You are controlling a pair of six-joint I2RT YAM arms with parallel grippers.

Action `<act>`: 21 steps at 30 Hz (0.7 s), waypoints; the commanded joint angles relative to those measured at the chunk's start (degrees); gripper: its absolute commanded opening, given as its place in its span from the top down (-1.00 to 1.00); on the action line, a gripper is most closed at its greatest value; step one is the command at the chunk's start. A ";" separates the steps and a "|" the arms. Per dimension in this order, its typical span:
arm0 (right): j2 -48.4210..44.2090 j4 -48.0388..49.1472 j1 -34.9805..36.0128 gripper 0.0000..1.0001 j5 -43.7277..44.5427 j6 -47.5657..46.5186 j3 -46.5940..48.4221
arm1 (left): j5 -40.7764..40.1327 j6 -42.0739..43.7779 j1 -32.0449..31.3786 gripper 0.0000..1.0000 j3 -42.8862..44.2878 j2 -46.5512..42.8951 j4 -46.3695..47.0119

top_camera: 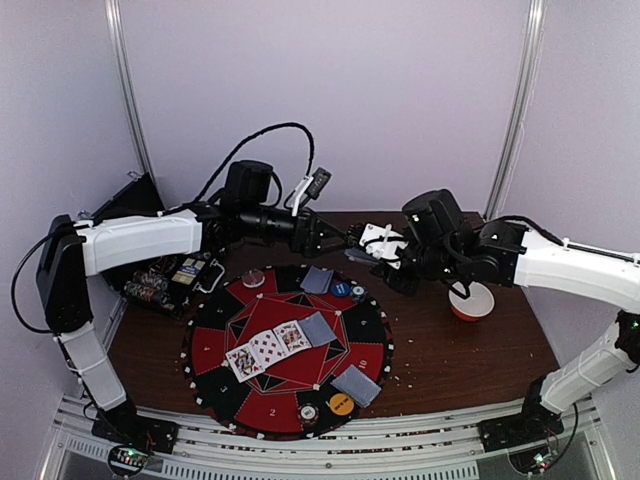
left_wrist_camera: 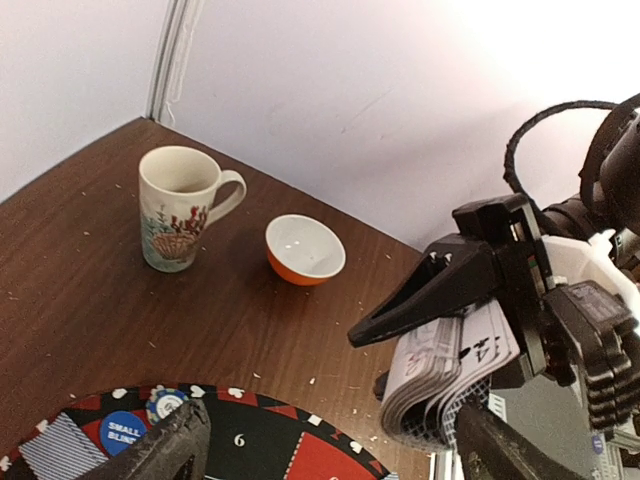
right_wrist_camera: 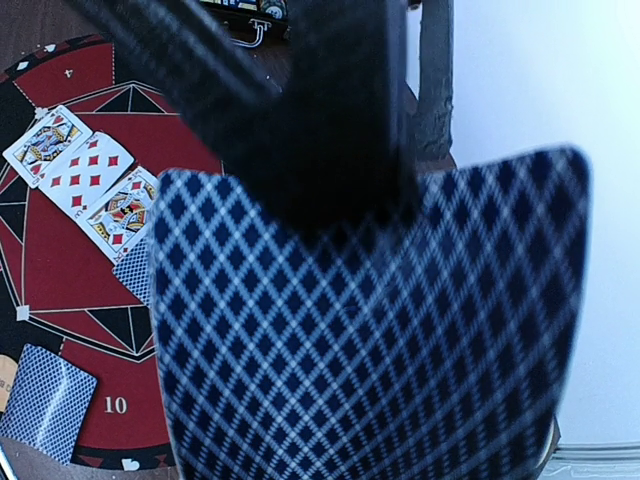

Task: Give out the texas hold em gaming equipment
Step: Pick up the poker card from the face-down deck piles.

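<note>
Deck of playing cards (left_wrist_camera: 445, 372) sits clamped in the closed right gripper (top_camera: 390, 250), held in the air over the far rim of the round red-and-black mat (top_camera: 215, 345). The left gripper (top_camera: 347, 238) faces it from just beside, its fingers (left_wrist_camera: 165, 452) spread wide and holding nothing, the deck (right_wrist_camera: 370, 330) just ahead of their tips. On the mat, three face-up cards (top_camera: 268, 347) lie in a row at the centre with a face-down card (top_camera: 318, 328) at their right end. Other face-down cards lie at the far edge (top_camera: 318, 279) and the near right (top_camera: 356, 385). A blue chip (top_camera: 341, 288) lies by the far cards, an orange chip (top_camera: 341, 404) at the near edge. A mug (left_wrist_camera: 178, 210) and a bowl (left_wrist_camera: 305, 250) stand on the table (left_wrist_camera: 100, 320) beyond.
</note>
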 commanded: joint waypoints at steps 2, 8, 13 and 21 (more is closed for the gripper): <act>1.58 1.48 0.99 0.42 -1.29 -0.39 2.28 | 2.56 -3.19 -0.78 -0.71 2.50 1.08 2.13; 2.80 1.69 1.35 0.42 -1.53 -0.24 2.82 | -1.55 -1.16 -1.50 -0.47 3.86 2.06 -1.89; 1.81 2.04 1.36 0.43 -0.49 -0.19 2.12 | -5.86 3.22 -1.49 -0.04 6.10 1.06 -9.27; 1.77 1.61 1.38 0.43 1.11 0.07 1.64 | -1.53 5.02 -1.57 0.71 5.93 -0.65 -10.77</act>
